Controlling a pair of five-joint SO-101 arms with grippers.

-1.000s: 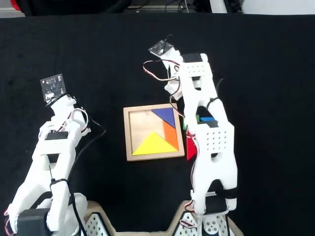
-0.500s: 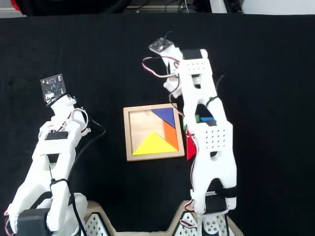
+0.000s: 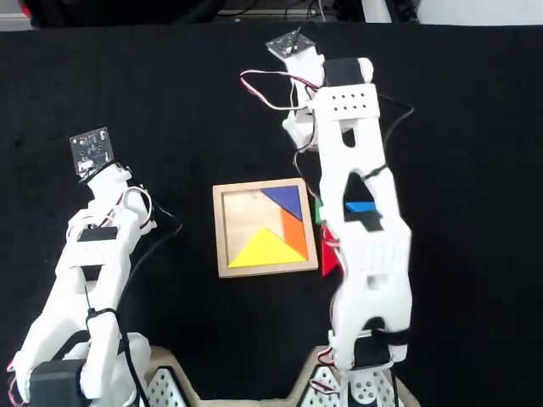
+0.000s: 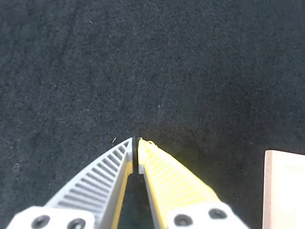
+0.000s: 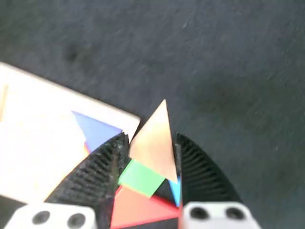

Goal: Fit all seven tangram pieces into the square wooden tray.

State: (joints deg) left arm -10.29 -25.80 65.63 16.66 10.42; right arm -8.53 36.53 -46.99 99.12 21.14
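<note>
The right tool (image 5: 151, 139) pinches a pale triangle (image 5: 157, 125) just beside the square wooden tray (image 3: 219, 231), which holds 3 pieces (yellow (image 3: 265, 248), orange (image 3: 294, 231), blue (image 3: 285, 200)), while the left tool (image 4: 135, 143), pressed together, hangs over the black table (image 3: 467, 127) near a tray corner.

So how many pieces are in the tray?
3: blue triangle, far right corner; orange piece, right side; yellow triangle, near edge. None look hidden.

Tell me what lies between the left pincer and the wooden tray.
Nothing: in the left wrist view, only bare black cloth separates the shut left pincer from the wooden tray.
</note>
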